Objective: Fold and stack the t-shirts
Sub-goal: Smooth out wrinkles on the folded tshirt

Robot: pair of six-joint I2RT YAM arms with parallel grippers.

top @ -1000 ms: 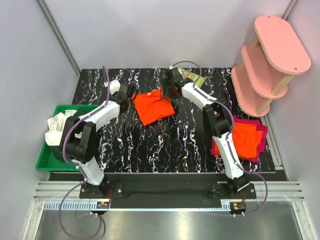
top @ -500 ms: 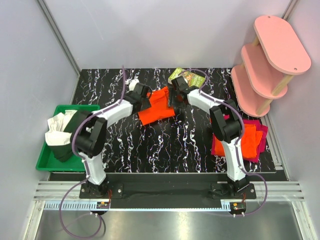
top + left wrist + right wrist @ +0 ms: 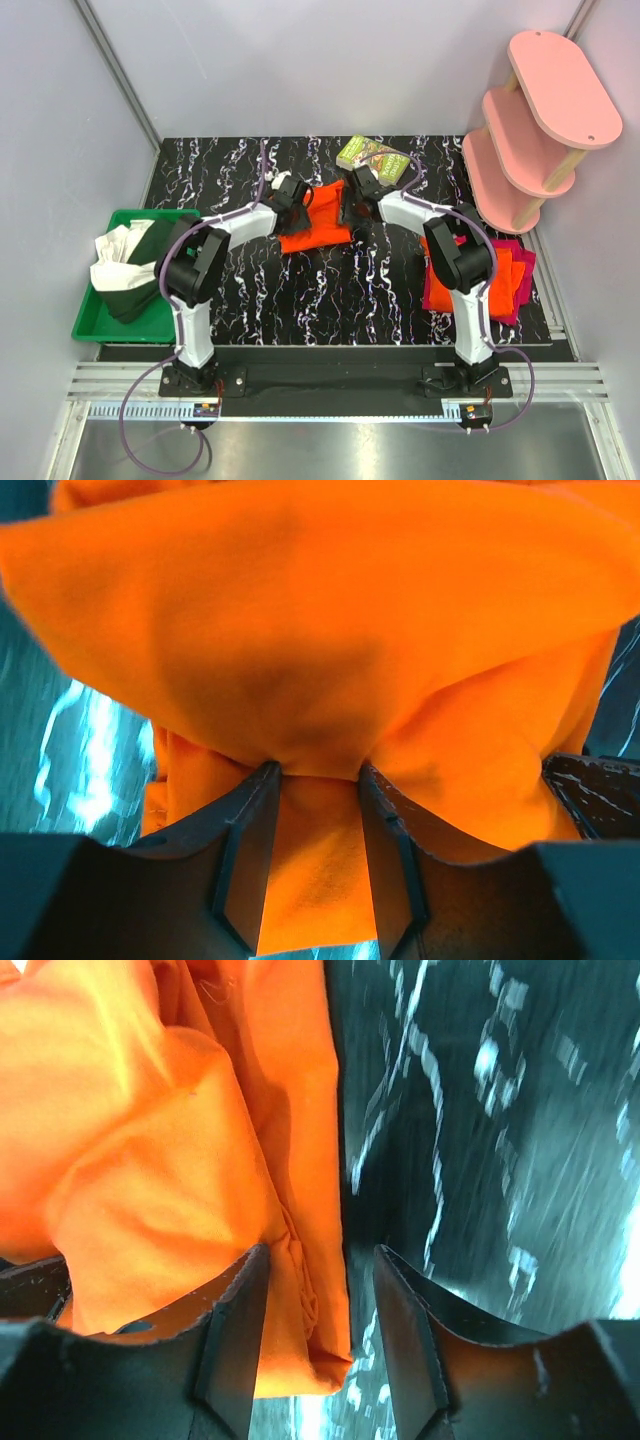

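Since a second ago both arms have swung inward and the orange t-shirt (image 3: 318, 222) has been squeezed narrower between them; the green book (image 3: 375, 157) behind it now shows whole. The shirt lies bunched at mid-table (image 3: 300, 290), towards the back; its long axis runs roughly near-to-far, slightly tilted; which end is the collar I cannot tell. The left pincer (image 3: 315, 775) is nipped onto a fold of the cloth at its left edge; the right pincer (image 3: 320, 1255) stands part-open astride the right edge, table showing in the gap. The folded stack (image 3: 505, 275), orange over magenta, lies at the right.
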